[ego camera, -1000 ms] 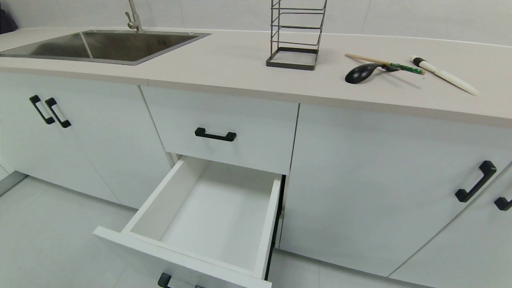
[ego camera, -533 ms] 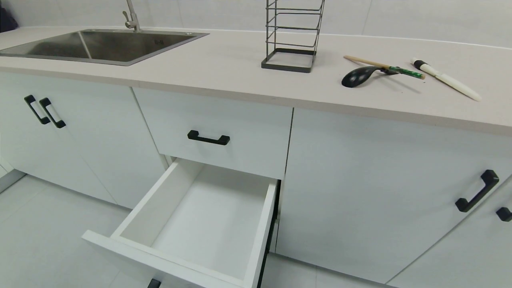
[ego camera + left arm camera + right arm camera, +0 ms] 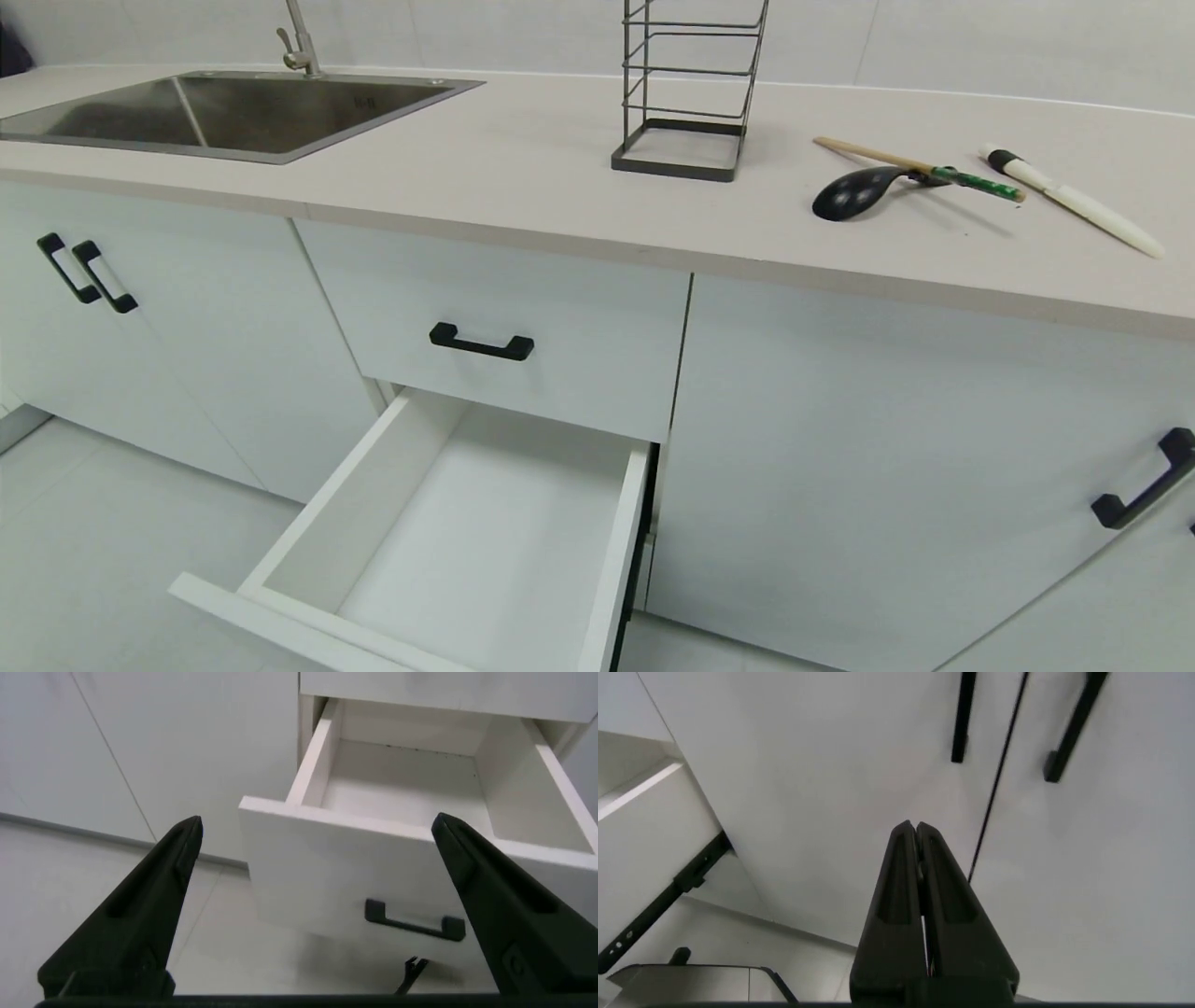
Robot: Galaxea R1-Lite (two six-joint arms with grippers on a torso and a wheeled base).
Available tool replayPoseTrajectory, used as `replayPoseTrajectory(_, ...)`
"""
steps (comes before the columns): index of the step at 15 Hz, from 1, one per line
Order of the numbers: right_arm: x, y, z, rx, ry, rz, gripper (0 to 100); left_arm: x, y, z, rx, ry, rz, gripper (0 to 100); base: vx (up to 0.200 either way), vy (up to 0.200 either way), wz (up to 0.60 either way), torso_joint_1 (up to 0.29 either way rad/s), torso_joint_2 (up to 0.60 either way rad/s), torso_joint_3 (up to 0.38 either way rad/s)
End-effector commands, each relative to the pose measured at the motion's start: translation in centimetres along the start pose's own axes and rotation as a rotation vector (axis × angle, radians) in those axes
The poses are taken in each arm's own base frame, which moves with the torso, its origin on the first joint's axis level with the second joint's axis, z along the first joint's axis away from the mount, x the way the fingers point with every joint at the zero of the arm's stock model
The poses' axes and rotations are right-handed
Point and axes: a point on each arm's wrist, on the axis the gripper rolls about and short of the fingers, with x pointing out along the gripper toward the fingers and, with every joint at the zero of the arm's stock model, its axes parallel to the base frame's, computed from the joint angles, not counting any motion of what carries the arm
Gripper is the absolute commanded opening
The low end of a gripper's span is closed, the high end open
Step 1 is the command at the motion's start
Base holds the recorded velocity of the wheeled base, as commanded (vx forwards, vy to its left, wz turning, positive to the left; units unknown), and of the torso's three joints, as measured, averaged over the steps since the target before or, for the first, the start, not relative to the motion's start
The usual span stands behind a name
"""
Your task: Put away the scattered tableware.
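On the counter's right side lie a black spoon [image 3: 857, 191], a wooden stick with a green end [image 3: 920, 168] resting across its handle, and a white brush with a black band [image 3: 1074, 200]. Below the counter a white drawer [image 3: 495, 532] stands pulled out with nothing inside; its front panel with a black handle [image 3: 414, 922] faces my left gripper [image 3: 318, 831], which is open and held low in front of it. My right gripper [image 3: 921, 845] is shut with nothing in it, pointing at a white cabinet door [image 3: 878, 793] beside the drawer.
A dark wire rack [image 3: 686, 89] stands at the counter's middle. A steel sink [image 3: 233, 103] with a tap is at the far left. A closed drawer with a black handle [image 3: 481, 343] sits above the pulled-out one. Cabinet doors flank both sides.
The head camera has shifted, so the whole scene sits a little lower and the drawer further left in view. The tableware on the counter has not moved.
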Motion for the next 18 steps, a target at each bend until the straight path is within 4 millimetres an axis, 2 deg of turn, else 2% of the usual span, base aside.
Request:
replayPoseTrajectory(1,0.01,0.00,0.01,-0.001,0.000,0.001,0,0.02,0.00,-0.03,0.000,0.002,-0.001,100,0.000,0.000,0.00,0.000,0.00,0.000)
replayPoseTrajectory(5,0.01,0.00,0.01,-0.001,0.000,0.001,0,0.01,0.00,0.00,0.000,0.002,0.001,100,0.000,0.000,0.00,0.026,-0.03,-0.005)
replayPoseTrajectory(10,0.01,0.00,0.01,-0.002,0.000,0.001,0,0.01,0.00,0.00,0.000,0.002,0.001,100,0.000,0.000,0.00,0.229,-0.12,-0.113)
replayPoseTrajectory(18,0.01,0.00,0.01,-0.002,0.000,0.001,0,0.01,0.00,0.00,0.000,0.002,0.001,100,0.000,0.000,0.00,0.212,-0.55,-0.203)
